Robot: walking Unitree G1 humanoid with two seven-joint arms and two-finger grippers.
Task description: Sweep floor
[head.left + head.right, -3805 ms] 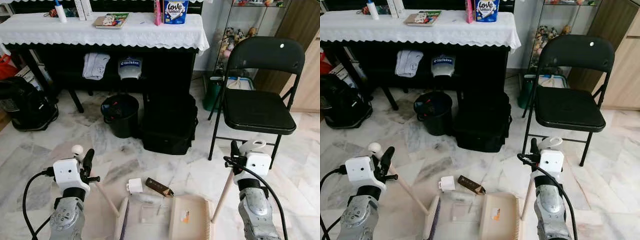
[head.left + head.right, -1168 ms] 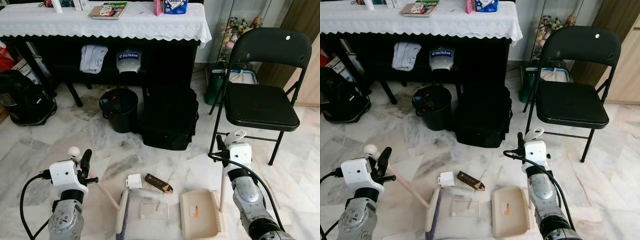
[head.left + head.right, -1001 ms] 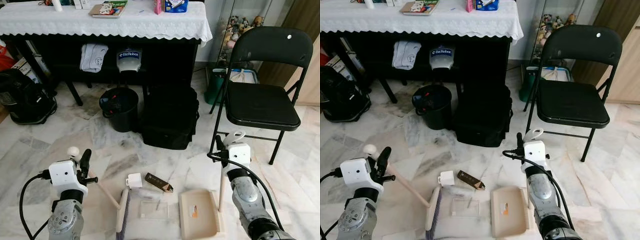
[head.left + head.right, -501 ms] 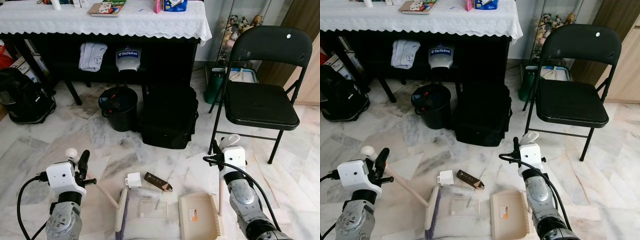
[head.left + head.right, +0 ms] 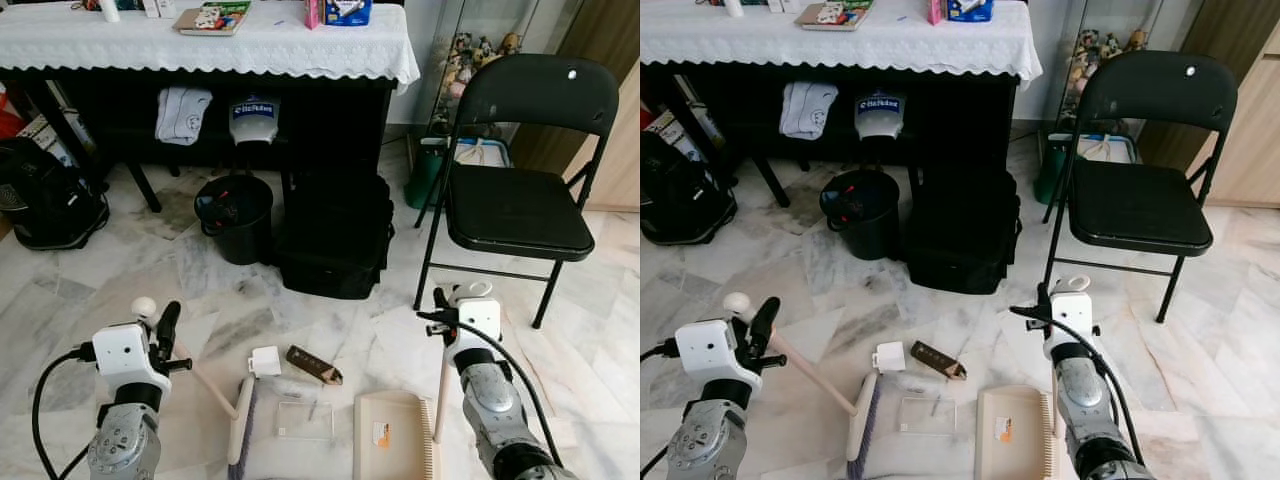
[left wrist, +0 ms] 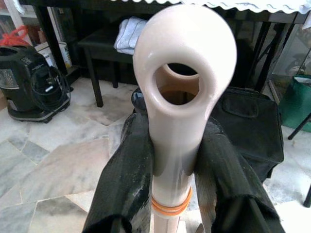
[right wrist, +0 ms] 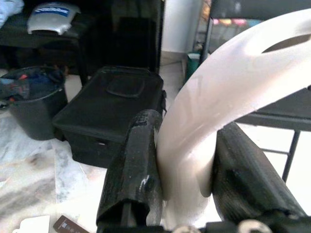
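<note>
Both jaws are clamped, the left gripper [image 6: 172, 160] on the broom [image 5: 240, 425] handle and the right gripper [image 7: 182, 160] on the dustpan [image 5: 392, 450] handle, so a skewed stroke could flick the clear packet [image 5: 304, 420] just left of the dustpan wide of its mouth.

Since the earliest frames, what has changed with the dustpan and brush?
The right gripper has lowered the dustpan handle a little. The left gripper stays clamped on the brush. The white box, brown wrapper and clear sheet lie unswept.

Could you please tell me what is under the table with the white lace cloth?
Under the table sit a black bin, a black bag, folded white cloth and a grey-white lettered item. Deeper behind them is too dark to make out.
</note>
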